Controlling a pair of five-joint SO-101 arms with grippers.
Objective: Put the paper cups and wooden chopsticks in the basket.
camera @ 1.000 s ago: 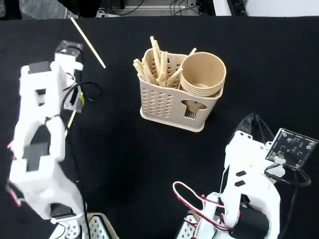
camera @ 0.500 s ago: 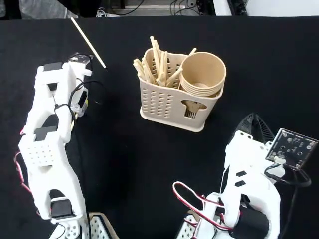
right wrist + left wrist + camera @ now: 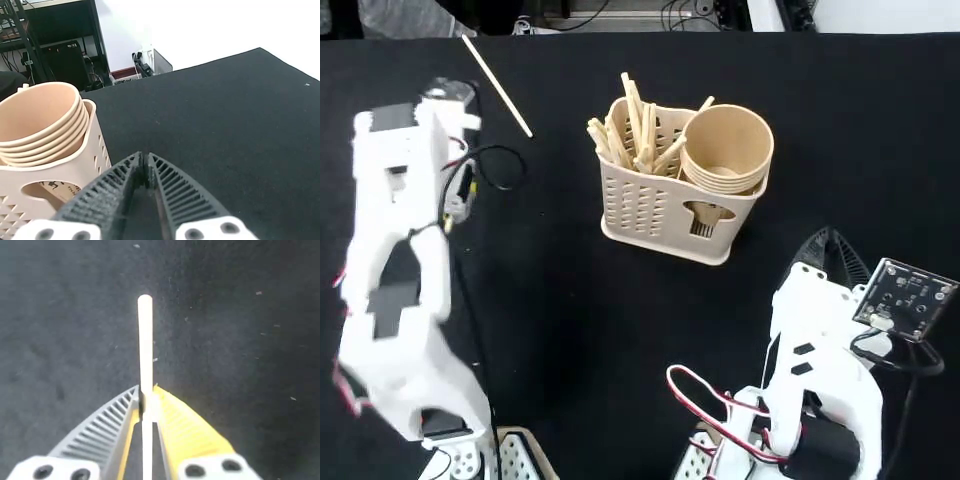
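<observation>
Wood in hand: held chopstick (image 3: 145,340), clamped partway along in the left gripper (image 3: 146,400), part of its length sticking out past the tips over bare black table (image 3: 570,330).
Left arm spot: well left of the basket (image 3: 650,205), not yet over it.
Basket contents: bundle of chopsticks (image 3: 635,125) in the left compartment, stacked paper cups (image 3: 725,150) in the right one.
Left to do: loose chopstick (image 3: 496,85) lying on the table, up and left of the basket.
Right gripper (image 3: 145,172): jaws together on nothing, parked near the cup side of the basket.
Step in hand: likely carrying the stick to the chopstick compartment.
How to do it well: lift above the rim and the bundle first, bring one end over the left compartment, tip it downward, release low.
Risk: the narrow grip may let the stick pivot; a long overhang could catch the bundle or rim.
</observation>
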